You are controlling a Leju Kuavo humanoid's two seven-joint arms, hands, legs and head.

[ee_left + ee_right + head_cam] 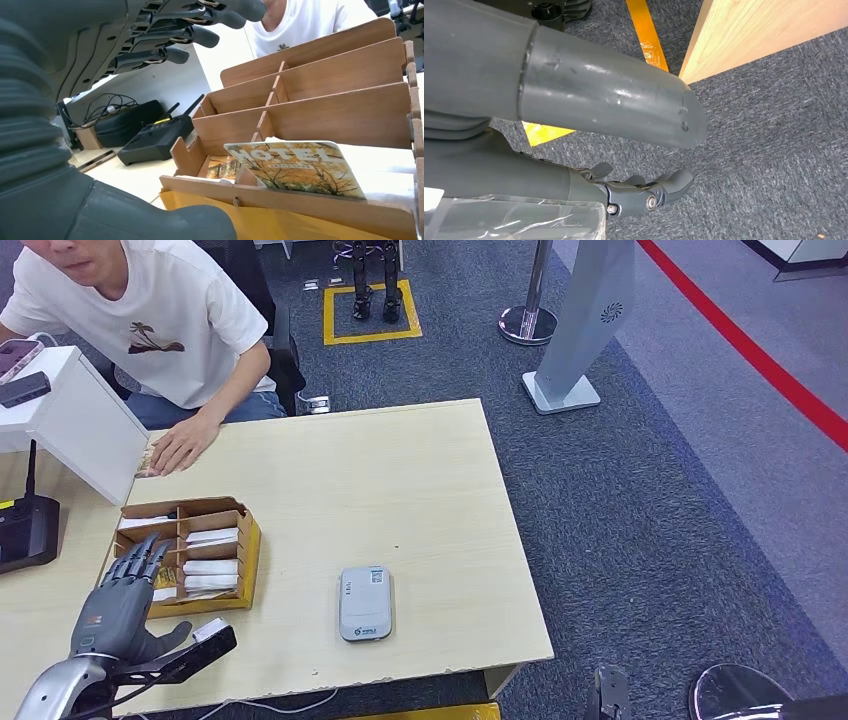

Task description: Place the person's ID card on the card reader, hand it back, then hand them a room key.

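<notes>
Mock hotel front desk set up in a robot test hall; pale wooden table [400, 480] carries a wooden divided box [190, 552] of white key-card sleeves, one card printed "HOTEL" [295, 170]; grey card reader [365, 602] lies on the tabletop; person in white T-shirt [150, 320] seated across; grey carpet [650, 500] with red line [750, 350], yellow floor square [370, 310], chrome stanchion base [528, 322].

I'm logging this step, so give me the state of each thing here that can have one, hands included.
Left hand: open, fingers spread over the wooden card box, holding nothing.
Right hand: hanging beside the table over the carpet, fingers curled, holding nothing.
Wooden card box: on the table, white cards in its compartments.
Hotel key card: leaning in a near compartment.
Card reader: flat on the table, no card on it.
</notes>
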